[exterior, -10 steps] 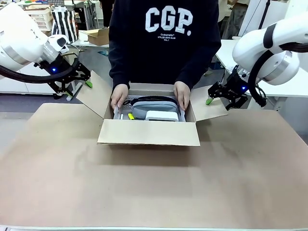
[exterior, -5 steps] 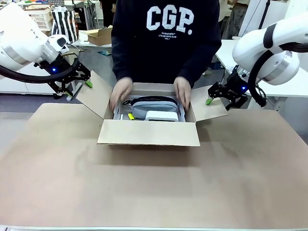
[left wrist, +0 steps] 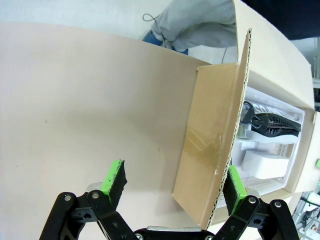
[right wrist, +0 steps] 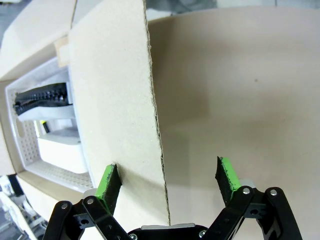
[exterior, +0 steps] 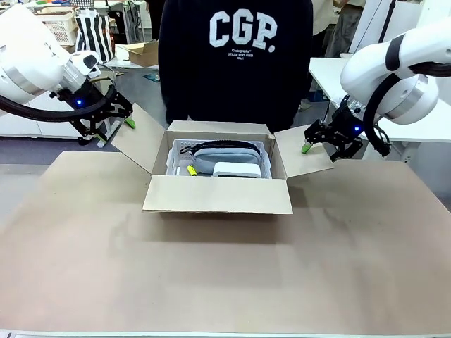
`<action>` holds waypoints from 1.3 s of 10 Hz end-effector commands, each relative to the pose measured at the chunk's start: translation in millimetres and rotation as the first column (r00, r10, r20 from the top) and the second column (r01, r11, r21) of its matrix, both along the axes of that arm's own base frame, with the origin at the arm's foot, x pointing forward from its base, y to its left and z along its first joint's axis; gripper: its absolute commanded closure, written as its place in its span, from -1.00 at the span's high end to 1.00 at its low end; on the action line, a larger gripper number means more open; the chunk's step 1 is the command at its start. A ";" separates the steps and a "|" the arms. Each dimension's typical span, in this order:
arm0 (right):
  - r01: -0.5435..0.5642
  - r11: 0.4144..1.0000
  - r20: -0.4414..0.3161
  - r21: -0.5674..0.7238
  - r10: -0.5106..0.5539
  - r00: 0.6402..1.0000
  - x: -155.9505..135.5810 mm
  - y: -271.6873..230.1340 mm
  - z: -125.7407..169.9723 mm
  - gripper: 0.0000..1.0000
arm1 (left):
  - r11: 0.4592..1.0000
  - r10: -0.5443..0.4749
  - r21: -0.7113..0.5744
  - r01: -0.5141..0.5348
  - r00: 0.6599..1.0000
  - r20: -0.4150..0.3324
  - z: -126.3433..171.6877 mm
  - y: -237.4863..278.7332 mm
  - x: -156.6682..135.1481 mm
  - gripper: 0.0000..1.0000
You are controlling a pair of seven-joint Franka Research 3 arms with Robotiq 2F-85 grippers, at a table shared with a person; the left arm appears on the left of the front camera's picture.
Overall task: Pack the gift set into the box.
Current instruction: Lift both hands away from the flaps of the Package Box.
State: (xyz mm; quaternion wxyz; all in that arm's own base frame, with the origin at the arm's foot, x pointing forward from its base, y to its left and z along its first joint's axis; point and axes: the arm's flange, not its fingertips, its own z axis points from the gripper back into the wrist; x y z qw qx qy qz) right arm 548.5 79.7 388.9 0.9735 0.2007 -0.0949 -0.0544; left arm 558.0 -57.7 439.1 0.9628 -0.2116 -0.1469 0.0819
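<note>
With the gift set (exterior: 227,159) seated in the box (exterior: 217,193), my wide-open left gripper (left wrist: 172,186) and right gripper (right wrist: 167,183), each straddling a side flap, should fold both inward evenly.

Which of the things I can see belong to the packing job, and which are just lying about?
Part of the job:
- the box, flaps open
- grey padded item inside it
- white case in front of that
- left tool and right tool, both open at the side flaps

Lying about:
- small brown carton on a far table
- striped bag
</note>
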 end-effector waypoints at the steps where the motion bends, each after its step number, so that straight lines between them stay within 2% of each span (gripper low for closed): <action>1: 0.011 1.000 -0.008 -0.008 -0.011 1.000 0.8 2.4 4.0 1.00 | 1.000 0.012 0.008 -0.012 1.000 -0.001 2.0 -1.0 -1.2 1.00; 13: 0.011 1.000 -0.008 -0.008 -0.011 1.000 0.8 2.4 4.0 1.00 | 1.000 0.012 0.008 -0.012 1.000 -0.001 2.0 -1.0 -1.2 1.00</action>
